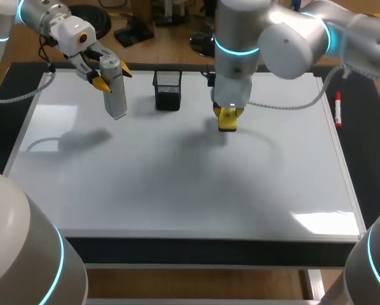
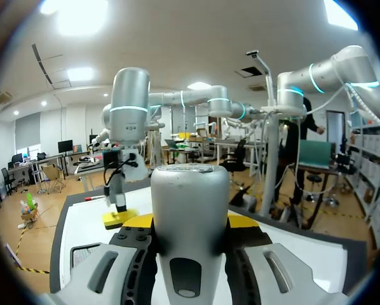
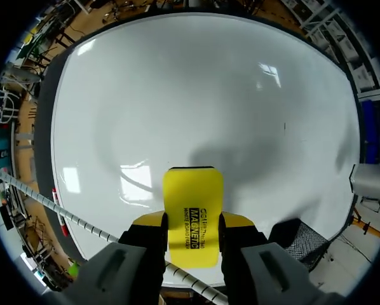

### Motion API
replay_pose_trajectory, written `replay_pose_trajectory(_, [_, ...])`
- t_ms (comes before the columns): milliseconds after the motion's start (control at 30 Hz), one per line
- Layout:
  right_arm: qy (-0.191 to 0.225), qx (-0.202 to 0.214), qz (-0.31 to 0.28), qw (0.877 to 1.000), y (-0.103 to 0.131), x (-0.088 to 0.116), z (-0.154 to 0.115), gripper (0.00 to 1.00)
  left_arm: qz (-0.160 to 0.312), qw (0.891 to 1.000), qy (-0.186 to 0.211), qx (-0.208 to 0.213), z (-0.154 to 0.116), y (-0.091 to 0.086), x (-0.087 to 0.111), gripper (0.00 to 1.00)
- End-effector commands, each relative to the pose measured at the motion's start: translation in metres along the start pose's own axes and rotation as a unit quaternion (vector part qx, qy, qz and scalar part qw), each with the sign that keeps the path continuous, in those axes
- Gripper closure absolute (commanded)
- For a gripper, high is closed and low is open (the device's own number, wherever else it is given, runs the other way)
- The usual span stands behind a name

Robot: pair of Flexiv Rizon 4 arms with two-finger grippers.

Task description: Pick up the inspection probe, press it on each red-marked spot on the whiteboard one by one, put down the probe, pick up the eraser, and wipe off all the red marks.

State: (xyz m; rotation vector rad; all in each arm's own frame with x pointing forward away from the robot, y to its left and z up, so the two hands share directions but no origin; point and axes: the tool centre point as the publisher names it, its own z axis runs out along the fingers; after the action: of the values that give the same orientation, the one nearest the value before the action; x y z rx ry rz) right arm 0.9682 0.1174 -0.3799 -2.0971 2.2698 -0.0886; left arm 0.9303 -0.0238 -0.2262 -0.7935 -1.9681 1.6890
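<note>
Our right gripper (image 3: 193,223) clamps the yellow eraser (image 3: 192,197) over the far middle of the whiteboard (image 1: 177,190); our left gripper (image 1: 114,77) grips the probe (image 1: 116,95) aloft at far left. No red marks show; we would keep the eraser flat, strokes overlapping.

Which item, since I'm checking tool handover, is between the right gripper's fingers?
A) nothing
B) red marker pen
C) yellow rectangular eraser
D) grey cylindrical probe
C: the right wrist view shows the yellow rectangular eraser clamped between both fingers of the right gripper; the grey cylindrical probe is in the left gripper.
</note>
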Motion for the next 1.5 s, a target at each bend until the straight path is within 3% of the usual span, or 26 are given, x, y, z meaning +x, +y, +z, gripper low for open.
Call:
replay_pose_trajectory(33, [0.010, -0.021, 0.001, 1.000, -0.031, -0.009, 0.010, 1.00, 0.000, 1.000, 0.000, -0.001, 0.000, -0.002, 0.000, 1.00])
replay_pose_trajectory(633, [0.014, -0.015, 0.005, 1.000, -0.090, -0.027, 0.028, 1.00, 0.000, 1.000, 0.000, -0.001, 0.000, -0.002, 0.000, 1.00])
replay_pose_trajectory(1500, [0.013, -0.026, -0.009, 1.000, -0.094, -0.035, 0.051, 1.00, 0.000, 1.000, 0.000, -0.001, 0.000, -0.002, 0.000, 1.00])
